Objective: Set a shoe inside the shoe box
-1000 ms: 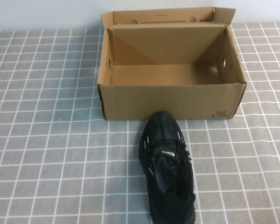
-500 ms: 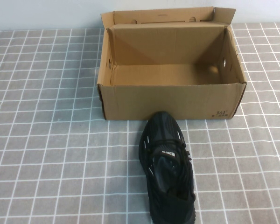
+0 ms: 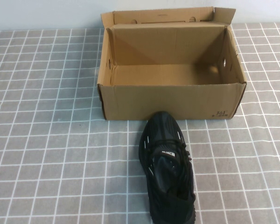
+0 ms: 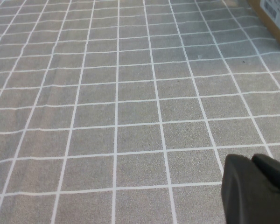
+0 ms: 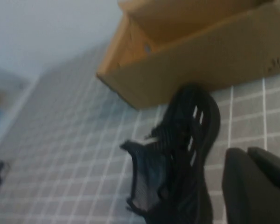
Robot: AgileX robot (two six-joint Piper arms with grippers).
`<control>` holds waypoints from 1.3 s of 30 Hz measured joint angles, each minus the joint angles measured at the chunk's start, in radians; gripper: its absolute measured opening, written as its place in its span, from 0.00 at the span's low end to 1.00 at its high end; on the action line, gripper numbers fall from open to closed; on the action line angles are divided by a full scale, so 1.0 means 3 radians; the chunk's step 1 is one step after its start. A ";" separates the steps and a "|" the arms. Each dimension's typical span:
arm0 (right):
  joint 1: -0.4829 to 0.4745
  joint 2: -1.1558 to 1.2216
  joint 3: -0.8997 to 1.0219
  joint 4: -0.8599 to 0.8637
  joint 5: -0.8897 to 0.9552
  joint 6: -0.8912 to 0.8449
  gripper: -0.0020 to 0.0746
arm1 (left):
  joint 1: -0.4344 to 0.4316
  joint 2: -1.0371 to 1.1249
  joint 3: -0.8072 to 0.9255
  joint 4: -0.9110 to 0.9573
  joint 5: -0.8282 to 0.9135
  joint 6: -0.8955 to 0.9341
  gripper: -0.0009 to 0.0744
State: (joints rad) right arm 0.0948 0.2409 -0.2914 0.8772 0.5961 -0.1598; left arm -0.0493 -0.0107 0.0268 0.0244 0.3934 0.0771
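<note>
The black knit shoe point(image 3: 168, 168) lies on the tiled table, its toe touching the front wall of the brown cardboard shoe box point(image 3: 170, 100). The box stands open and empty, flaps upright. The shoe point(image 5: 177, 154) and box point(image 5: 196, 51) also show in the right wrist view. My right gripper point(image 5: 247, 151) is shut and empty, above the table beside the shoe and apart from it. My left gripper point(image 4: 249, 161) is shut and empty over bare tiles; a corner of the box point(image 4: 275, 18) shows far off. Neither gripper shows in the high view.
The table is covered with a grey cloth of white grid lines point(image 3: 46, 140). A pale wall point(image 3: 46, 14) runs behind the box. Open tile lies left and right of the shoe.
</note>
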 joint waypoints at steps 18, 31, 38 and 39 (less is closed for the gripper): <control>0.0588 0.3202 -0.2282 -0.1254 0.1081 -0.0602 0.01 | 0.0000 0.0000 0.0000 0.0000 0.0000 0.0000 0.01; 0.1999 0.4305 -0.3253 -0.1702 0.1244 -0.1699 0.27 | 0.0000 0.0000 0.0000 0.0000 0.0000 0.0000 0.01; 0.2019 0.4555 -0.3275 -0.1808 0.1000 -0.2071 0.60 | 0.0000 0.0000 0.0000 0.0000 0.0000 0.0000 0.01; 0.2019 0.4588 -0.3275 -0.1844 0.0952 -0.2078 0.60 | 0.0000 0.0000 0.0000 0.0000 0.0000 0.0000 0.01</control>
State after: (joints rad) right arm 0.7006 1.6172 -1.2739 0.3241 0.8817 -0.7831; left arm -0.0493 -0.0107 0.0268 0.0244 0.3934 0.0771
